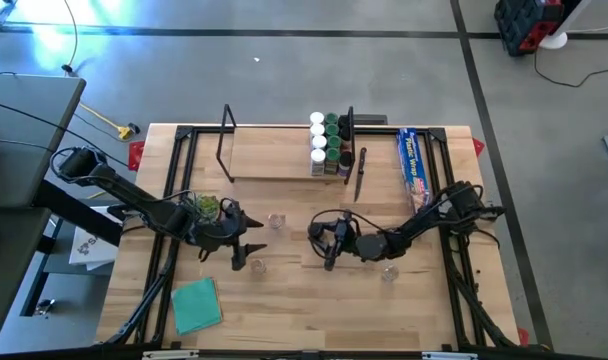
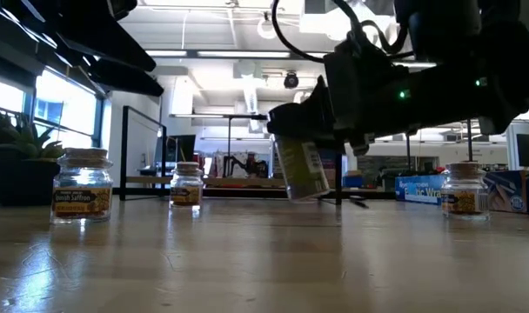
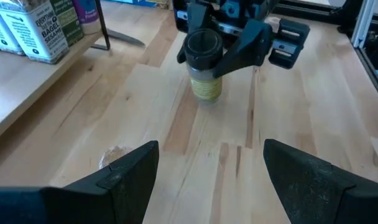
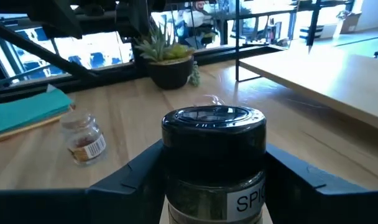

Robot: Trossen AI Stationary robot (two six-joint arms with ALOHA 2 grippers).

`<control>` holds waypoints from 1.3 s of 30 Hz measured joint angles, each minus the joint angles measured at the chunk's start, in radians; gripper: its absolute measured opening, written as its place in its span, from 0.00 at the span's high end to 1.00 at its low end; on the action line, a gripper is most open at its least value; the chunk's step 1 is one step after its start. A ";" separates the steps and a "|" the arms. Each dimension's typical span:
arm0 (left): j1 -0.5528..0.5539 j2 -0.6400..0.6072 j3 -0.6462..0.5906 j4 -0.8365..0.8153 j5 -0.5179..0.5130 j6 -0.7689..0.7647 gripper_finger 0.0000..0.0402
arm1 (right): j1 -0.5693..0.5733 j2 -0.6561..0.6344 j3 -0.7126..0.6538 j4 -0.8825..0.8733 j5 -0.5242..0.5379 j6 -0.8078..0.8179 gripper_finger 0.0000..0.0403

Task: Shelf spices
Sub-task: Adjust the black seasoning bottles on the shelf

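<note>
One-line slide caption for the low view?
Right end effector holds a dark-lidded spice jar off the tabletop, three small jars standing around.

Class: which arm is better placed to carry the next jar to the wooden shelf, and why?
The right: its gripper already clamps a black-lidded clear spice jar off the table, nearer the light-wood shelf. The left gripper is open, empty.

reaches in from three o'clock: right arm low over the table centre, wrist level, right gripper (image 1: 327,243) pointing toward nine o'clock, fingers clamped on either side of a dark-lidded jar (image 4: 214,163) held clear of the table. stretches in from nine o'clock: left arm, left gripper (image 1: 252,238) pointing at three o'clock, fingers spread wide, holding nothing.
</note>
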 joint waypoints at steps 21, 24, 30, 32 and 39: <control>0.001 0.014 0.000 0.000 0.006 0.000 0.29 | 0.003 0.000 0.004 -0.119 0.003 0.027 0.47; 0.001 0.014 0.000 -0.001 0.006 0.000 0.29 | 0.003 0.000 0.003 -0.131 0.001 0.027 0.46; 0.001 0.014 0.000 -0.001 0.014 0.000 0.29 | 0.012 0.003 0.000 -0.138 -0.009 0.024 0.38; 0.001 0.014 0.000 -0.002 0.014 0.000 0.29 | 0.016 0.003 0.000 -0.145 -0.009 0.021 0.36; 0.001 0.014 0.000 -0.001 0.014 0.000 0.29 | 0.016 -0.053 0.041 -0.290 -0.059 0.004 0.34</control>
